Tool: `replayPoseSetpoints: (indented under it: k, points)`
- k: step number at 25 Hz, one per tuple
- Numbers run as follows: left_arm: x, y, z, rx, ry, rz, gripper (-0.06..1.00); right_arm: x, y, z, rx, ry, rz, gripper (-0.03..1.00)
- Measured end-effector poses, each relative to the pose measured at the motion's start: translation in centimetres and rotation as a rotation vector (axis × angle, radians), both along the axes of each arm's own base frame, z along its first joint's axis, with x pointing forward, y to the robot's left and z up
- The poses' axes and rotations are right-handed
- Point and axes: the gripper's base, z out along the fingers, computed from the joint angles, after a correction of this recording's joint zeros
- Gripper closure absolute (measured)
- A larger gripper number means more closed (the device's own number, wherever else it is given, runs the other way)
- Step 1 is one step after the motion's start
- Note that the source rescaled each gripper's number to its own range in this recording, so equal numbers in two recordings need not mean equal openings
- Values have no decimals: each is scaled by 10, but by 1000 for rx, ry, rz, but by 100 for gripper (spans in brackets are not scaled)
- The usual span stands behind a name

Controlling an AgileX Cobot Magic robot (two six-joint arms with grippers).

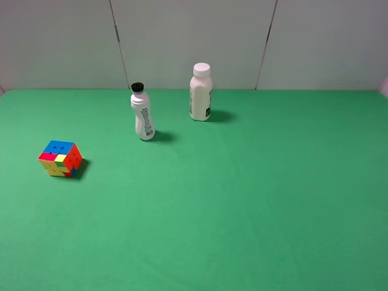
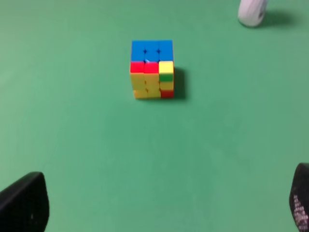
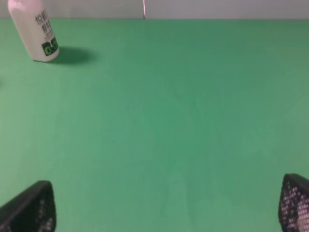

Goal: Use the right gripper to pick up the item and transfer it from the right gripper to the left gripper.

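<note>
- Over bare green cloth, the right gripper (image 3: 166,205) shows only its two black jaw tips at the lower corners of its wrist view, spread wide with nothing between them.
- Ahead of it, well apart, stands a white bottle (image 3: 35,30) with a green-and-black label, casting a shadow on the green table (image 3: 183,121).
- On the other arm, the left gripper (image 2: 166,203) is likewise spread wide, its jaw tips at the lower corners, pinching nothing.
- Ahead of the left gripper, apart from its jaws, the cube (image 2: 152,69) rests on the cloth with a blue face upward and yellow, red and green squares on its sides.
- From the high camera, the cube (image 1: 60,158) sits on the left side of the table, untouched, well apart from both bottles.
- Farther back stand a black-capped bottle (image 1: 142,113) and the white-capped bottle (image 1: 200,92), near each other but not touching.
- Neither arm appears in the high view.
</note>
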Motion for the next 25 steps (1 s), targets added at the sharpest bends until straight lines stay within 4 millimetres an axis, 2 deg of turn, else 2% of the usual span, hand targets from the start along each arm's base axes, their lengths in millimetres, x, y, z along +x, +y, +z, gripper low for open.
replayPoseSetpoints:
  k: [25]
  points:
    - [-2,0,0,-2,-18,-1,-6,0,0,0,0,0,0,-3]
